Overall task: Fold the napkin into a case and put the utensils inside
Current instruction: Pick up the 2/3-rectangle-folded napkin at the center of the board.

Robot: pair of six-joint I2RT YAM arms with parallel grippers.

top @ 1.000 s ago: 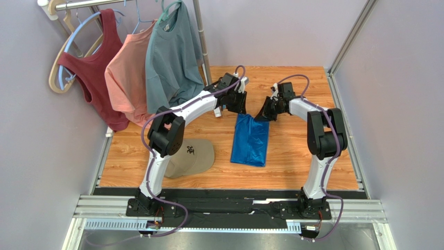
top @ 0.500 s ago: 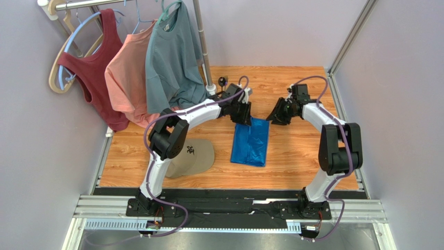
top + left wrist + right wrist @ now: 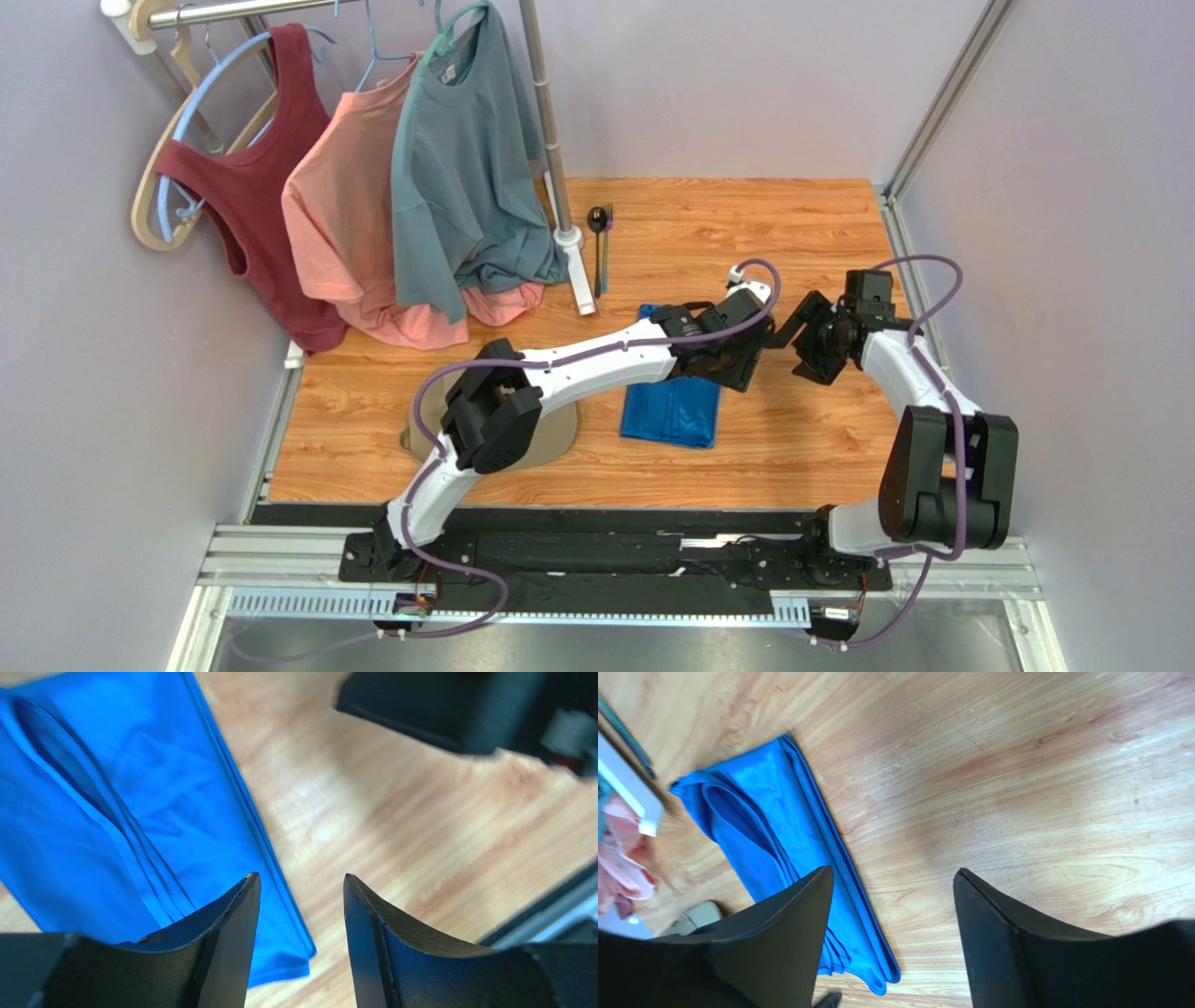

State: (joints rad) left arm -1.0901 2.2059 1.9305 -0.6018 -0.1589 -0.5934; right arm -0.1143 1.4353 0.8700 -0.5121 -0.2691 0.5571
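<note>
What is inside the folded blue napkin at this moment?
Nothing shows in the open pocket of the napkin. Its deeper part is covered by cloth and cannot be seen. The spoon and fork lie apart from it, beside the rack pole.

**Napkin mid-table, utensils behind it**

The folded napkin (image 3: 673, 415) lies flat near the middle of the table (image 3: 786, 224). Behind it, the spoon (image 3: 598, 220) and fork (image 3: 606, 249) lie side by side, just right of the clothes rack's foot (image 3: 578, 277). A cap (image 3: 558, 431) sits left of the napkin, partly under the left arm. The left gripper (image 3: 741, 371) is over the napkin's right edge, with the right gripper (image 3: 807, 357) near it, further right.
</note>
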